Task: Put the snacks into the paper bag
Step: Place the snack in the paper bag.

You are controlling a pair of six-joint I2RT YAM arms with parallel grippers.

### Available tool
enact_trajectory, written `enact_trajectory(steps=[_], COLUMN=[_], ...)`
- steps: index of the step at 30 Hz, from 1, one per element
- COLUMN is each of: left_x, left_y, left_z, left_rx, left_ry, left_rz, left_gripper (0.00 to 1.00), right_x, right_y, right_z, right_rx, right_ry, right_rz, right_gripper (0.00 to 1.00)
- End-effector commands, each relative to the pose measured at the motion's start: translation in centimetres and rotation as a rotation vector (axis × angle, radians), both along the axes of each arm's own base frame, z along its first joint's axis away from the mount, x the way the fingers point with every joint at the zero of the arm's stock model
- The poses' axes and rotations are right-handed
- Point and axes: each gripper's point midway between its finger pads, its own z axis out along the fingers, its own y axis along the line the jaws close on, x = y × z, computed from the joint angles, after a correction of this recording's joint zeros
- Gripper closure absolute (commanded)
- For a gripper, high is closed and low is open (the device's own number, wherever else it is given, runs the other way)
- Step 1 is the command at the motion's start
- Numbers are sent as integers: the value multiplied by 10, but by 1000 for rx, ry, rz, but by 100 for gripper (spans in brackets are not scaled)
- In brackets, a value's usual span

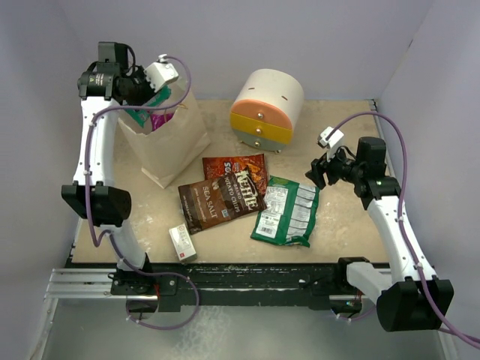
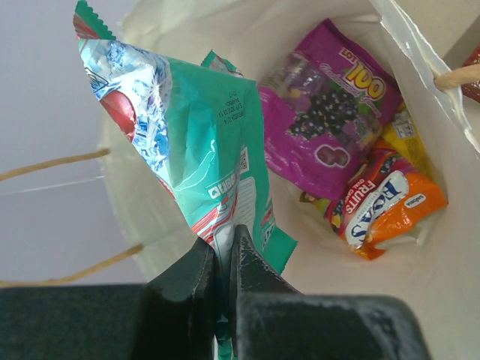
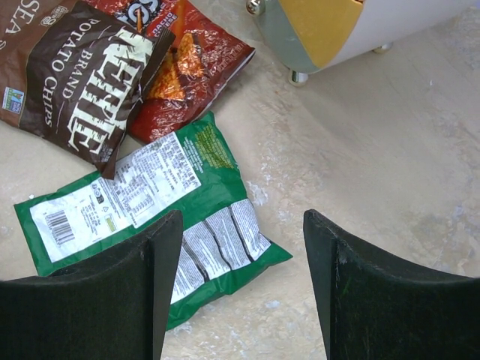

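Left gripper (image 2: 223, 251): clamped on teal packet (image 2: 199, 135), over paper bag (image 1: 171, 150).
Right gripper (image 3: 240, 225): jaws apart, above green bag (image 3: 210, 150).

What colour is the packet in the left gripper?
Teal crinkly packet, silvery-blue and red at top; left wrist view.

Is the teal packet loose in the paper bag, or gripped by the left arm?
Gripped. The left gripper is shut on the teal packet, holding it at the mouth of the paper bag.
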Motion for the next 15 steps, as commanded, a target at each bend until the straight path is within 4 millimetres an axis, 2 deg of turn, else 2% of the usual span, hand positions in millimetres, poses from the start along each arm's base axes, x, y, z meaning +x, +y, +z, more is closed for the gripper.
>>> enact_trajectory(steps=[1,8,15], left_x=[10,19,21], left_y=[-5,-8,-3], left_z=[-4,-48,-74], left_rx=[-17,-40,-30], left_ry=[-2,92,147], left_rz=[-45,-42,-17], left_gripper=[96,93,86], right_x=[6,7,8], right_y=[-4,-6,-7], right_z=[3,2,2], right_rx=[-18,-23,-26], right_ry=[-36,-37,-41], right_rz=[-10,-16,-22], right_gripper=[32,32,32])
